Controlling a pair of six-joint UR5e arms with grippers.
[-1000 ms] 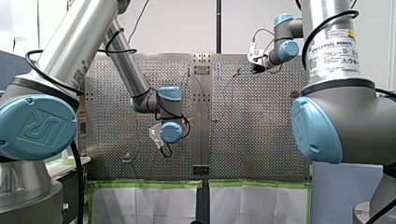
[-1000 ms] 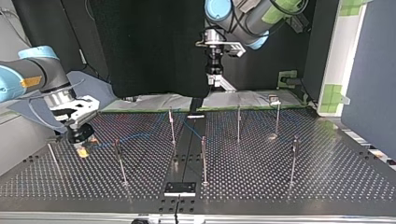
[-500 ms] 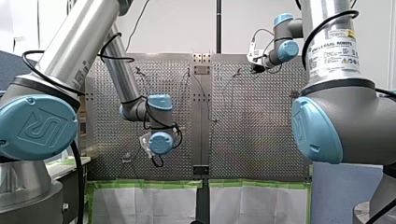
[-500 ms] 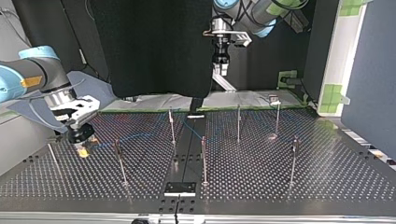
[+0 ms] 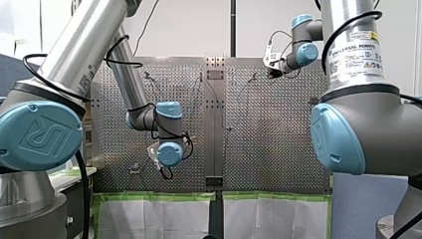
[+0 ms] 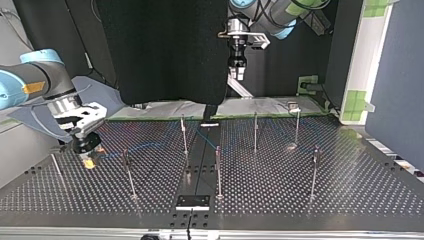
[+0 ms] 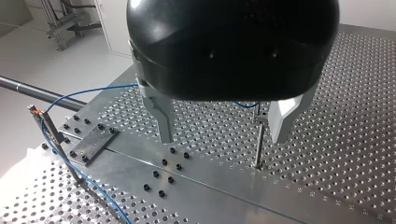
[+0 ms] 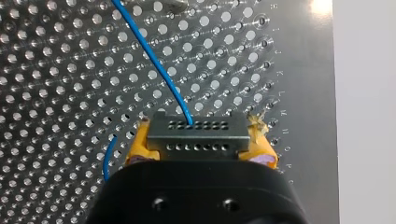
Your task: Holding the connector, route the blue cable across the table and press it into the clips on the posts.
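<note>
- Blue cable (image 8: 159, 65): one end sits in the connector (image 8: 196, 127). From there it trails low over the perforated table (image 6: 350, 190) toward the middle posts (image 6: 218, 170).
- Right gripper (image 8: 200, 145): yellow pads are clamped on the connector's two ends, low over the table at the top view's left. No change over the last second.
- Left gripper (image 7: 224, 128): fingers apart, nothing between them.
- Changed: over the last second it has risen and drawn back from the posts toward the front view's near edge. Most of that travel came in the first half-second, and it is nearly settled now.
- Left wrist view: a nearer post (image 7: 258, 144) with its clip (image 7: 261, 116) stands under the gripper, just beside one finger. A short run of blue shows behind it at clip height. Cannot tell whether the cable is seated there.
- A farther post (image 7: 51, 133) has the cable bending at its top.
- Reading: the left arm looks clear of the work, so the route now hangs on the held connector.
- Next call: carry the connector on to take up slack before any further press.
- Risk: a loose run may lift out of a clip.
</note>
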